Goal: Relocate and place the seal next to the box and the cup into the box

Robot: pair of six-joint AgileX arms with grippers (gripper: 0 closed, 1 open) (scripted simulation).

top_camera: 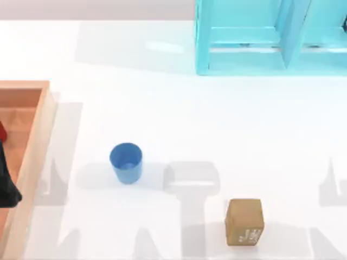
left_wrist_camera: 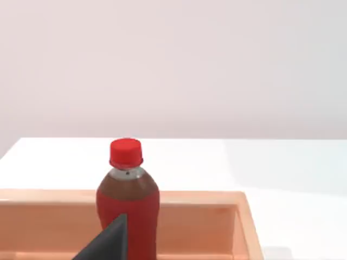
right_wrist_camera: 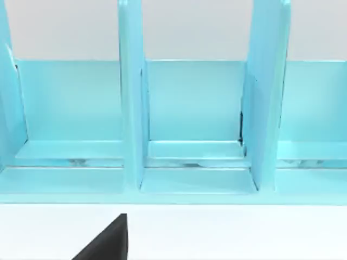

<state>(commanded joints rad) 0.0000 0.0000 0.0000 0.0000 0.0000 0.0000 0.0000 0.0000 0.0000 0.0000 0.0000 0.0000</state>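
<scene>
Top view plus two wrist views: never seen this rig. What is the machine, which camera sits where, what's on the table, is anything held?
It is a simulated pair of AgileX arms with two-finger grippers at a white table.

The top view looks down at an angle. It shows a small blue cup near the middle, a golden-brown seal with white marks nearer the bottom edge to its right, a wooden box at the left edge, and a cyan shelf unit at the top right.

The left wrist view comes from the left arm's camera. It looks into the box and shows a red-capped bottle standing inside.

The right wrist view faces the shelf unit's compartments.

Cup and seal both sit free on the table, so nothing appears held.
</scene>
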